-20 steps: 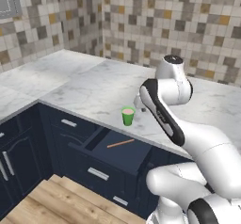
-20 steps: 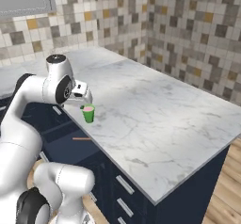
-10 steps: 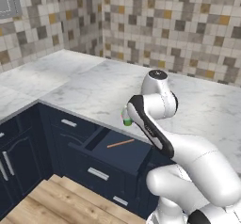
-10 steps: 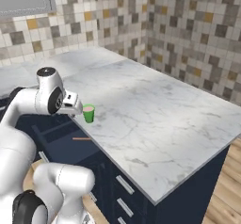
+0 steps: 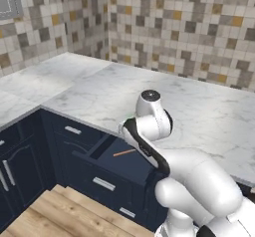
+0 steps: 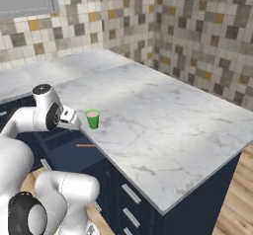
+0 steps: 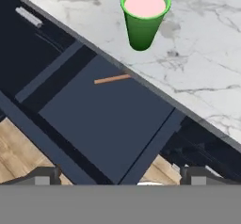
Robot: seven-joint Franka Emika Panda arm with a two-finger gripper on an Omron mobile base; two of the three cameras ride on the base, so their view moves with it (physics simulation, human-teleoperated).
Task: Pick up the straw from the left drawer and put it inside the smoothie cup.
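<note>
The gripper (image 7: 120, 178), jaws wide apart and empty, hangs above the pulled-out navy-blue left drawer (image 7: 108, 124). A thin straight orange-brown straw (image 7: 112, 79) lies on its flat floor, near the tapered bright green smoothie cup (image 7: 143, 17) on the white marble desk (image 7: 207, 72).

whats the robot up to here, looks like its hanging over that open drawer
A white robot arm holds its open two-finger gripper above the pulled-out navy-blue drawer, holding nothing. A thin orange-brown straw lies loose on the drawer floor near the counter edge. The small green cup with pink contents stands upright on the marble counter just beyond it. The straw has not been picked up yet.
</note>
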